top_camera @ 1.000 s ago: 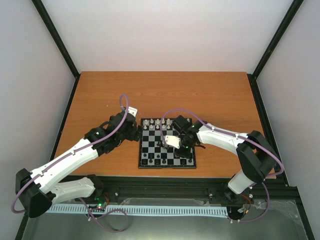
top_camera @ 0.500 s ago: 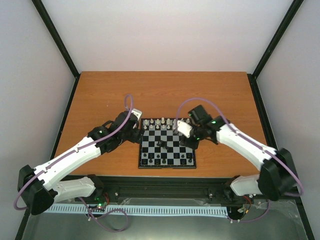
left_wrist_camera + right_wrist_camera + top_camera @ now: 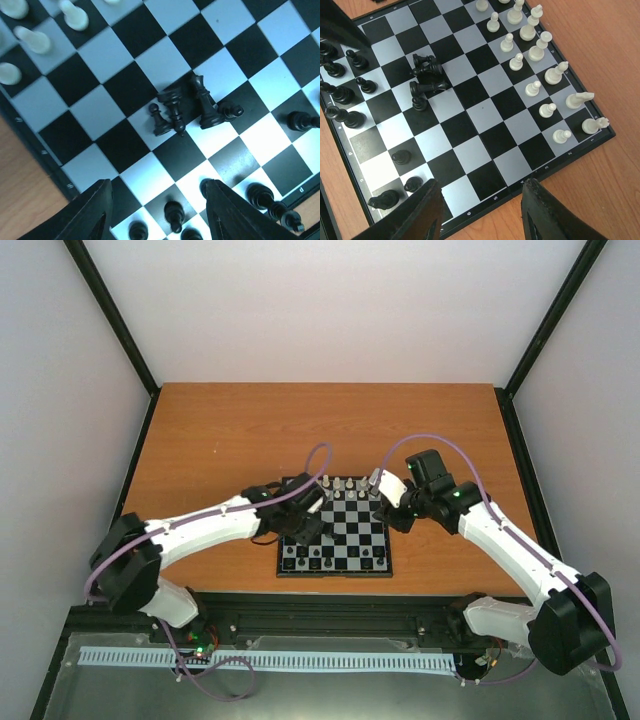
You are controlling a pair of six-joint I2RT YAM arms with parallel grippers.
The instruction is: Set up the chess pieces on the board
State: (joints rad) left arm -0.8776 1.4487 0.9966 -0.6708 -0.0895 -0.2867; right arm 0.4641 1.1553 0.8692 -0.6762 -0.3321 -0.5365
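Observation:
The board (image 3: 352, 528) lies on the table between the two arms. White chess pieces (image 3: 538, 50) stand in two rows along one side. Black chess pieces (image 3: 342, 95) stand along the opposite side. A small cluster of black pieces (image 3: 186, 109) sits mid-board, some of them toppled. My left gripper (image 3: 160, 212) hangs open over the black rows. A black pawn (image 3: 172, 215) stands between its fingers, untouched. My right gripper (image 3: 482, 210) is open and empty above the board's numbered edge (image 3: 495, 200).
The wooden table (image 3: 250, 430) stretches bare behind and beside the board. White walls with black posts (image 3: 110, 320) enclose it. A purple cable (image 3: 318, 455) loops above the left wrist over the board's back-left corner.
My left arm swung from beside the board's left edge to over it, its jaws narrowing. My right gripper opened and drew back from mid-board to the right edge, leaving a black piece there.

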